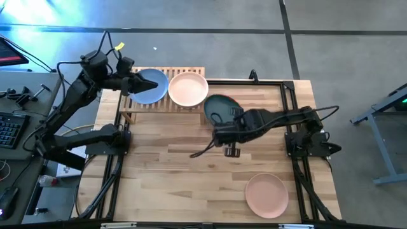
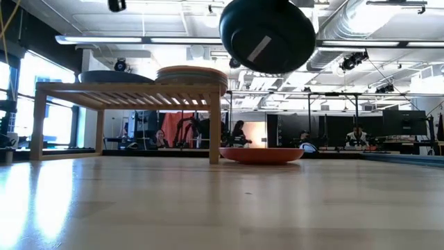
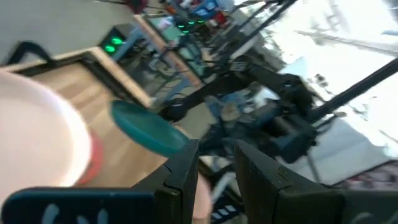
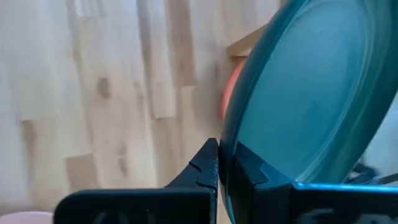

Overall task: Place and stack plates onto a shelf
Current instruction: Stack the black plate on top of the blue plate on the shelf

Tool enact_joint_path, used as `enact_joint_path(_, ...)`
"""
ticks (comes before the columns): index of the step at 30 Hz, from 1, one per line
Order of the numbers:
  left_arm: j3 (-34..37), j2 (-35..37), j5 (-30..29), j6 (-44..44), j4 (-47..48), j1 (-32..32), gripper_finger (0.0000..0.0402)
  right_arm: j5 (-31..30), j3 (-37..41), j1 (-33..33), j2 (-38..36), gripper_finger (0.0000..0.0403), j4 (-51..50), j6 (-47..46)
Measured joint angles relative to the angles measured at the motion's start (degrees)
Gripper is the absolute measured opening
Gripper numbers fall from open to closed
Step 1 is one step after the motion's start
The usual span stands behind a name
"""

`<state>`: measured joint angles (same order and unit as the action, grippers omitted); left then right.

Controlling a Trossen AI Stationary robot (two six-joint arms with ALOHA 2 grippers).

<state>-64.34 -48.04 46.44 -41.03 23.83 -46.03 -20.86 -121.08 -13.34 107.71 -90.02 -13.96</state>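
The light-wood shelf (image 1: pixel 162 108) (image 2: pixel 128 90) stands at the table's far left. A light blue plate (image 1: pixel 152 94) (image 2: pixel 114 76) lies flat on its left half, and a stack topped by a pale peach plate (image 1: pixel 188 89) (image 2: pixel 193 73) lies on its right half. My left gripper (image 1: pixel 151 83) (image 3: pixel 217 171) hovers open over the blue plate. My right gripper (image 1: pixel 224 122) (image 4: pixel 225 171) is shut on the dark teal plate (image 1: pixel 219 107) (image 2: pixel 267 33) (image 4: pixel 311 93), to the right of the shelf. A terracotta plate (image 2: pixel 262 154) rests flat on the table below it. My right gripper pinches the dark teal plate's rim (image 4: pixel 239 140) between its two fingers (image 4: pixel 208 168), one on each face. It comes from the table's right side. The plate is lifted clear, well above the shelf top, and tilted so that its underside (image 2: pixel 260 45) faces the low camera.
A peach plate (image 1: pixel 267 194) lies flat near the table's near right corner. A dark metal frame (image 1: pixel 289 89) runs along the table's edges. Bare tabletop (image 1: pixel 172 165) lies in front of the shelf. People and desks show in the room behind.
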Motion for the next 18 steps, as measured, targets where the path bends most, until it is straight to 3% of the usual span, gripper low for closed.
enact_joint_path(10,0.0,-3.81,5.99,-17.18,-23.91,6.89,0.009,-4.67,0.0,3.43,-3.93,0.0,-0.02,12.25)
enact_joint_path(18,-0.02,-5.96,6.64,-21.19,-38.07,11.84,0.009,-4.76,0.0,5.55,-4.31,0.0,0.0,19.88)
